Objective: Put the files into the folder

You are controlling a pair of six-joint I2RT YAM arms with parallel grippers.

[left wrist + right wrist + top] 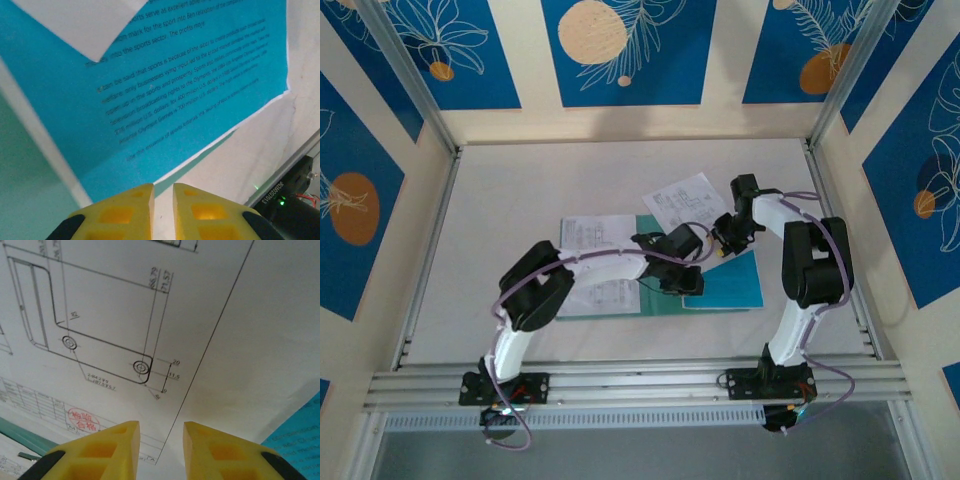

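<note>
Bright, even light casts only soft shadows on the table point(510, 190); the wrist close-ups look slightly soft.

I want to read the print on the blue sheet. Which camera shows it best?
Left wrist view: the blue sheet lies close there, its text lines readable. Top external shows it small and partly covered; right wrist catches one corner.

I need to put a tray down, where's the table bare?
Bare table runs along the back wall and down the left side, beside the white sheets. The middle and right are crowded: the blue sheet, left arm and right arm.
</note>
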